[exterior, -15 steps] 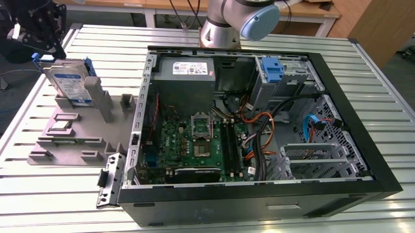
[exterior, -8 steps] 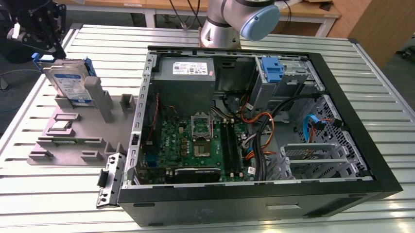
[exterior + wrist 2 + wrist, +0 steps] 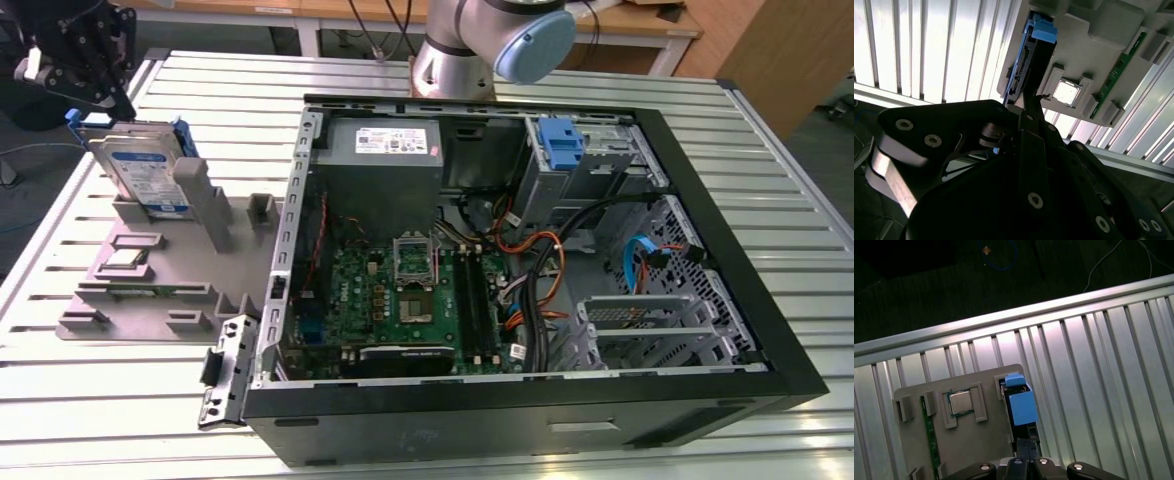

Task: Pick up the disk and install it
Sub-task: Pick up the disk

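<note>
Room: pale wooden furniture [image 3: 781,50] stands behind the work area; in the first wrist view a dark floor [image 3: 914,280] lies beyond the table's edge
Table: ribbed silver aluminium table [image 3: 134,420] of long parallel slats, brightly lit, carrying everything else
Computer: open black desktop computer case [image 3: 534,415] lying on its side, towards the exterior view's right, with a green motherboard [image 3: 400,300] and bundled cables inside
Arm: grey robot arm with a light-blue joint cap [image 3: 501,40], rising at the far side of the case
Holder: flat grey plastic holder tray [image 3: 147,290] with raised slots, on the table just beside the case, at the exterior view's left
Power supply: grey metal power supply box [image 3: 387,170] in the far corner of the case
Disk: flat silver-metal disk with a blue plastic carrier bracket [image 3: 140,170], standing on edge in a slot at the far end of the holder tray, outside the case
Pincer: black pincer [image 3: 1027,444], tips pressed together and holding nothing, just above the disk's upper edge
Caddy: blue plastic caddy [image 3: 563,140] in the case's drive bay, well apart from the disk
Chip: small square silver processor chip [image 3: 960,402] seated in a recess of the holder tray, near the disk
Writing: white-and-blue label on the disk's face and a white label [image 3: 398,140] on the power supply, both printed, the print too small to make out
</note>
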`<action>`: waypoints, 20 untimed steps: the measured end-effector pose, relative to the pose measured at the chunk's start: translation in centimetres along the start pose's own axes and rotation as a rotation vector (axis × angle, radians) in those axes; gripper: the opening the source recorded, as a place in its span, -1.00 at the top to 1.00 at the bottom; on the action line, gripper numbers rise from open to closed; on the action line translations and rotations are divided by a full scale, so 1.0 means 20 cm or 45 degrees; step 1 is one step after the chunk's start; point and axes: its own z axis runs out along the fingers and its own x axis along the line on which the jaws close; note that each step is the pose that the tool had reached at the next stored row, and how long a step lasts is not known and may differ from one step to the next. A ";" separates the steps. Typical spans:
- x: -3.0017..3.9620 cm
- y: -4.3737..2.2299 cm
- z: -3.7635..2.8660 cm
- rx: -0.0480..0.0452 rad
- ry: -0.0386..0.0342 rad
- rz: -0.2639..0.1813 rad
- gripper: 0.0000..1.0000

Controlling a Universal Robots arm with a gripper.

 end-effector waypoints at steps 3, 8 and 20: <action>0.000 0.000 0.000 0.000 0.0000 0.000 0.80; 0.000 0.000 -0.001 -0.001 0.0007 -0.010 0.80; 0.000 0.000 -0.003 -0.001 0.0007 -0.010 0.80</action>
